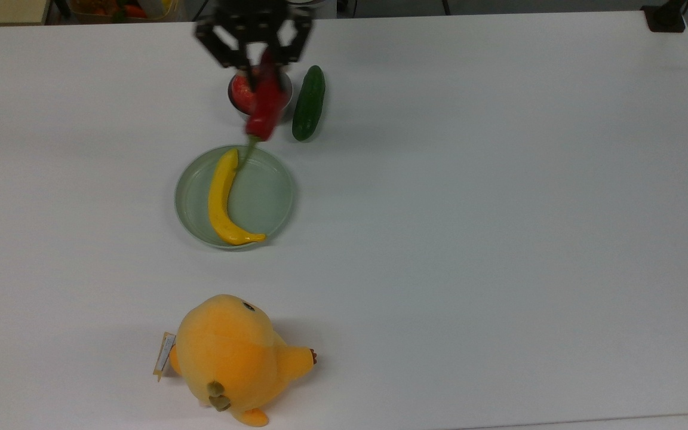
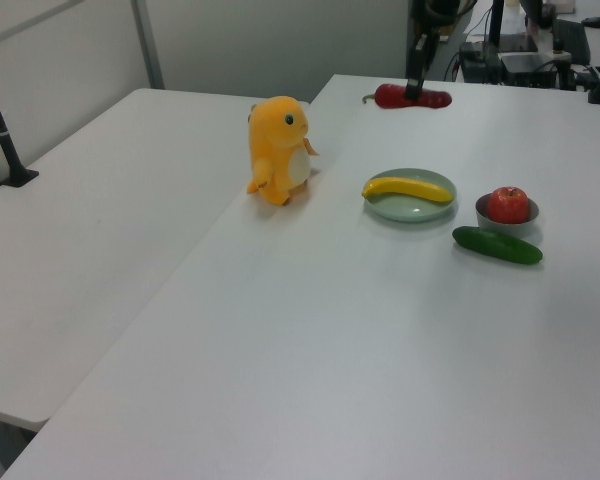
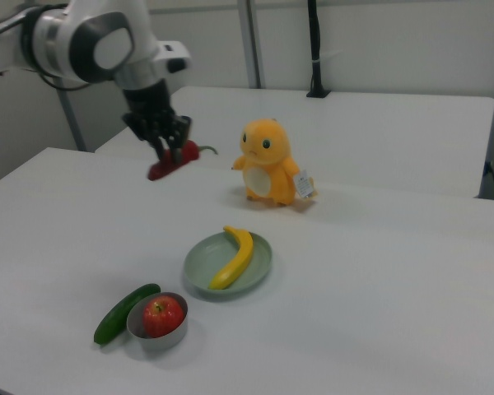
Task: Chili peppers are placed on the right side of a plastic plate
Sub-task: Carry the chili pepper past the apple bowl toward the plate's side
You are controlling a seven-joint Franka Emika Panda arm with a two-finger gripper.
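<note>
Aloft, my gripper [image 1: 258,70] clamped on chili pepper [image 1: 265,107], at plastic plate's [image 1: 272,206] twelve o'clock, top view.

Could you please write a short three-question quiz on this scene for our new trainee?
1. True or false: the pincer holds the chili pepper in the air, clear of the table.
2. What lies on the plastic plate? A) cucumber B) banana C) apple
3. Fill in: the red apple sits in a small grey ____.

Key
1. True. In the right view the pepper hangs well above the tabletop.
2. B. The banana lies on the plate; the cucumber lies on the table beside the bowl.
3. bowl
</note>
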